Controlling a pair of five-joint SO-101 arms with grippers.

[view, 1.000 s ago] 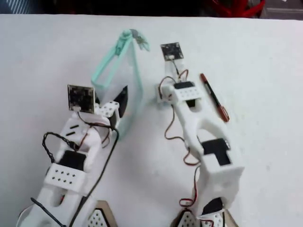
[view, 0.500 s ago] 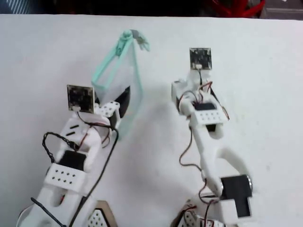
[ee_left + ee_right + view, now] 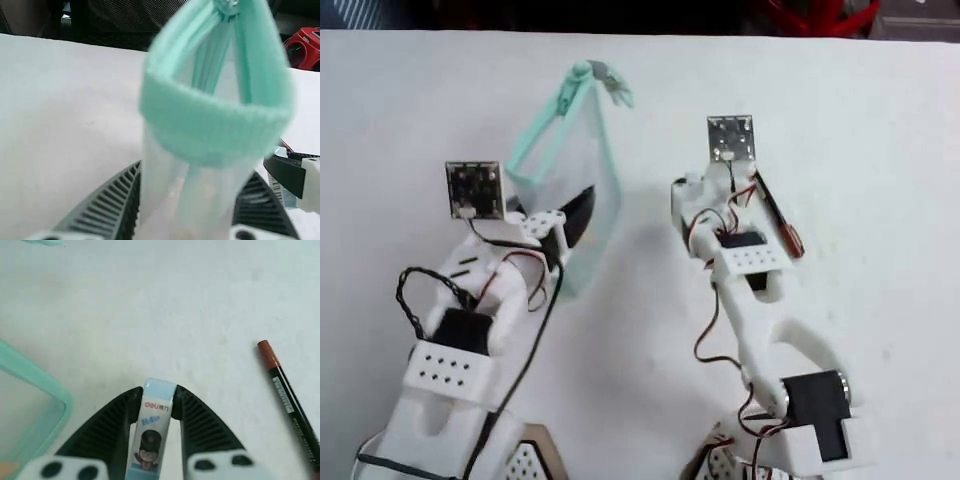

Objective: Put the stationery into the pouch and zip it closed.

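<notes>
Where the two arms come in from the lower edge of the high view, the left gripper (image 3: 568, 215), left of centre, is clamped on the near end of the pouch (image 3: 575, 150), its dark fingers (image 3: 115, 200) pressing the clear wall from both sides. Right of centre, the right gripper (image 3: 159, 395) grips a small eraser (image 3: 152, 440), jaws parted only by its width. Just to its right, a red-capped pen (image 3: 778, 215) lies on the white table (image 3: 880, 130). Farther up, the pouch's mint-green mouth gapes open, narrowing to the zip pull (image 3: 605, 78).
</notes>
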